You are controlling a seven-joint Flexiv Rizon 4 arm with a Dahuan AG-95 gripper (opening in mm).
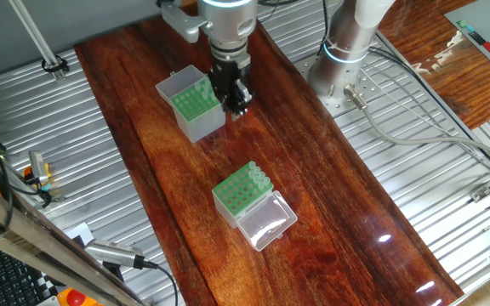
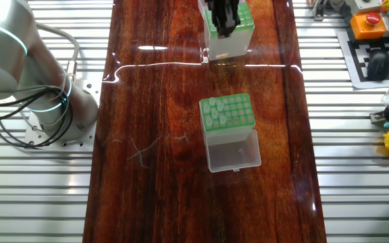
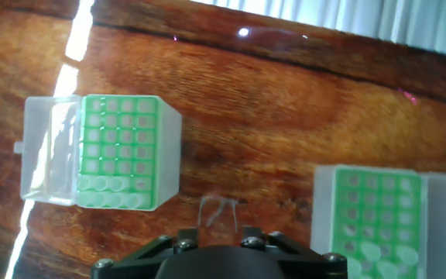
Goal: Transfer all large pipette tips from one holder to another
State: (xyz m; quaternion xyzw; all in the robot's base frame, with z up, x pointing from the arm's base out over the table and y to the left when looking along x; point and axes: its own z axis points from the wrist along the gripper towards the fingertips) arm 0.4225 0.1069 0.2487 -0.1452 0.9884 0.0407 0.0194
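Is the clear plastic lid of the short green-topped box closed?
No, the clear plastic lid lies flipped open beside the green hole-dotted top.

— What does the arm [image 1: 360,34] look like?
— Thick, rounded links in glossy white-silver. A thin ring glows cyan at the joint just above its base. The base [image 2: 49,121] is a round silver flange sitting on the slatted metal surface, and grey cables trail away from it.
— And the hand end?
— A silver cylindrical wrist section, with a grey bracket sticking out from one side. Below it hangs the gripper [image 1: 232,85], black and blocky, narrower than the wrist.
— Anything from the hand view?
— Only the gripper's black housing [image 3: 223,260] along the bottom edge, angular, with several small silver screw heads on it.
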